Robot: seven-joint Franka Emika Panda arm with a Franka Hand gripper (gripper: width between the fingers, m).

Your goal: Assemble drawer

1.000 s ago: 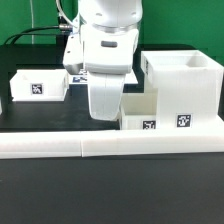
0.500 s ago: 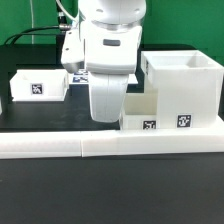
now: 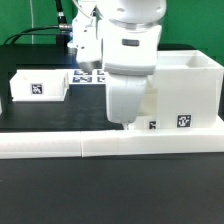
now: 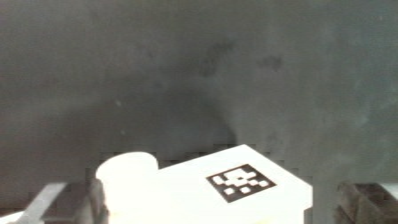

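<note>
The white cube-shaped housing stands at the exterior view's right. One shallow tray lies at the left. The second tray sits against the housing's left side, mostly hidden by my hand. My gripper hangs right over it. In the wrist view this tray, with its round knob and its tag, lies between my fingers. My gripper is open, with a small gap showing beside the tray on the right only.
A long low white border bar runs along the front of the black table. The marker board lies behind my arm. Cables hang at the back left.
My arm has moved toward the exterior view's right, from in front of the marker board to over the tray beside the housing. The trays and housing have not moved.
</note>
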